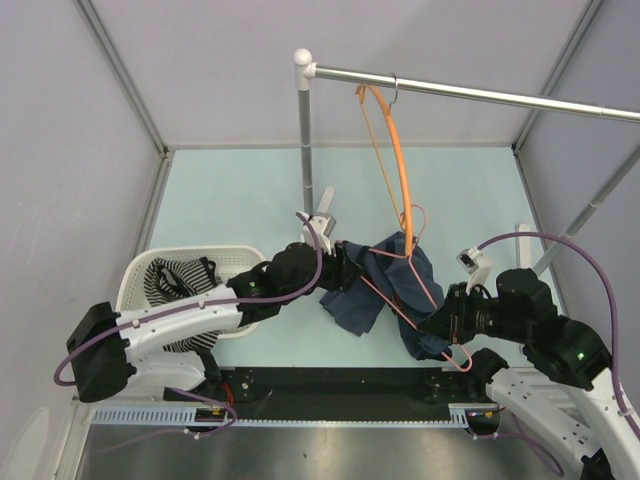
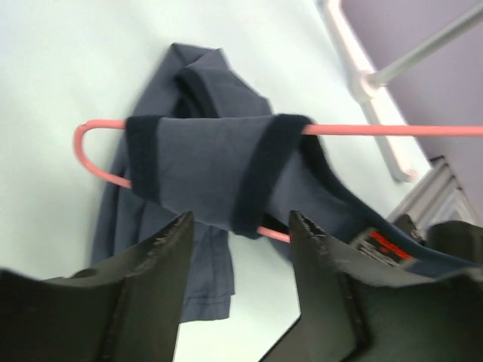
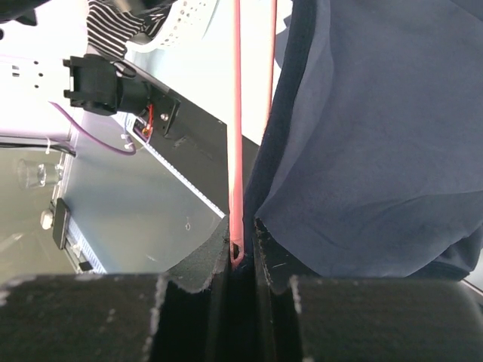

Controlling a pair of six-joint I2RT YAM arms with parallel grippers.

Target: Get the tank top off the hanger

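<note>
The striped tank top [image 1: 176, 279] lies bunched in the white basket [image 1: 137, 272] at the left; it also shows in the right wrist view [image 3: 113, 26]. The orange hanger [image 1: 398, 160] hangs bare from the metal rail [image 1: 480, 95] by its silver hook. My left gripper [image 1: 343, 267] is open and empty, its jaws just short of a navy tank top [image 2: 204, 162] draped on a pink wire hanger [image 2: 98, 154]. My right gripper [image 1: 438, 324] is shut on the pink wire hanger's wire [image 3: 237, 151], with the navy tank top's edge [image 3: 362, 136] against its jaw.
The navy tank top [image 1: 385, 285] on the pink wire hanger [image 1: 432, 290] lies over the table's middle between both grippers. An upright post [image 1: 304, 130] carries the rail. Grey walls close the back and sides. A black base plate [image 1: 330, 385] runs along the near edge.
</note>
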